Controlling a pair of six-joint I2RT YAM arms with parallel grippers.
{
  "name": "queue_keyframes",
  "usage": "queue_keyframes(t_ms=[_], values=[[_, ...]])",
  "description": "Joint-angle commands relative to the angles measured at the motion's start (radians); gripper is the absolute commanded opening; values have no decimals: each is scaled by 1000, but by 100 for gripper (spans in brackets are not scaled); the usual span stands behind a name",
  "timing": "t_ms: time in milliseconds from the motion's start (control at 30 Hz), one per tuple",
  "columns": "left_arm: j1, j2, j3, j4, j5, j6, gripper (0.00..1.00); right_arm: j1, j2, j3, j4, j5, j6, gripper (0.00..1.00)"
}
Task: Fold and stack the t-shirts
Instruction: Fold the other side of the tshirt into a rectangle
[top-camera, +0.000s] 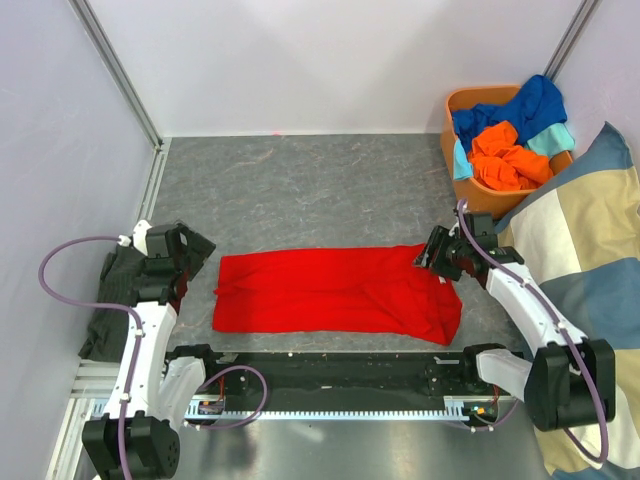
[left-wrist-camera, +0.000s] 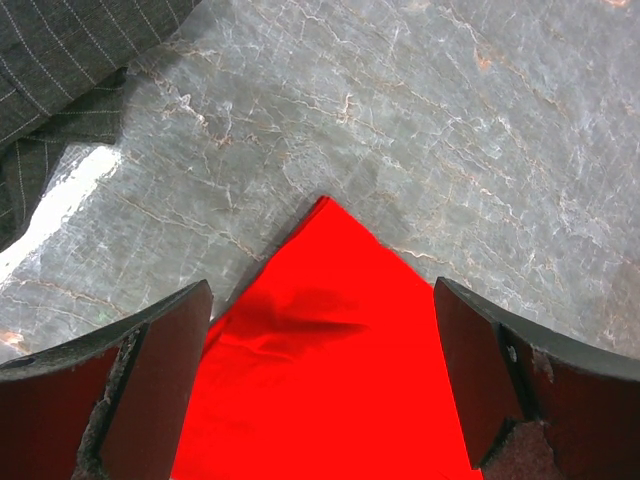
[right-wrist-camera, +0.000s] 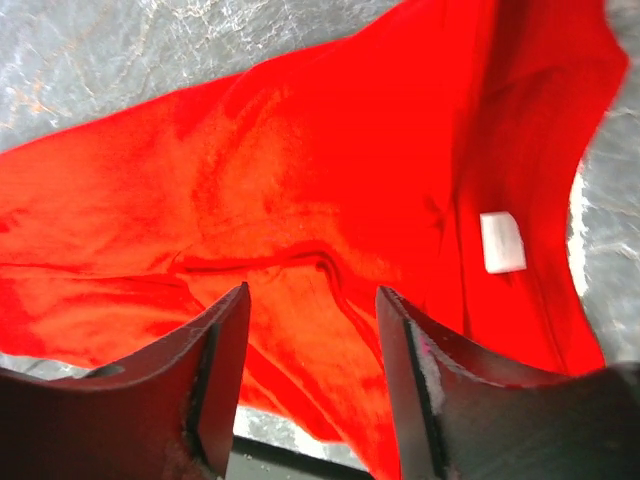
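A red t-shirt (top-camera: 335, 290) lies folded into a long strip across the grey table, near the front edge. My left gripper (top-camera: 196, 262) hovers open just off its left end. In the left wrist view a pointed corner of the red t-shirt (left-wrist-camera: 330, 340) sits between the wide-apart fingers (left-wrist-camera: 160, 380), untouched. My right gripper (top-camera: 430, 262) is over the shirt's right end, by the collar. In the right wrist view its jaws stand apart above the rumpled red t-shirt (right-wrist-camera: 300, 180) and its white label (right-wrist-camera: 502, 242), holding nothing. Blue, orange and teal t-shirts (top-camera: 510, 140) are heaped in a basket.
The orange basket (top-camera: 462, 100) stands at the back right corner. A large blue-and-beige checked cushion (top-camera: 590, 240) fills the right side, close to my right arm. A dark striped cloth (top-camera: 108, 300) lies at the left edge, also in the left wrist view (left-wrist-camera: 60, 60). Walls enclose the table.
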Motion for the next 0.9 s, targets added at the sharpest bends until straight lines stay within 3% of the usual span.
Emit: queue_keyframes(t_ms=[0,433,867], values=[[5,1,-14,57,-3,32,100,32,64,-13,114,-26,-19,59],[5,33,-37,79,34,16,100,140,133,-53,152,-6,-19,52],[5,53,-37,88,49,9,100,164,195,-78,205,22,-9,47]])
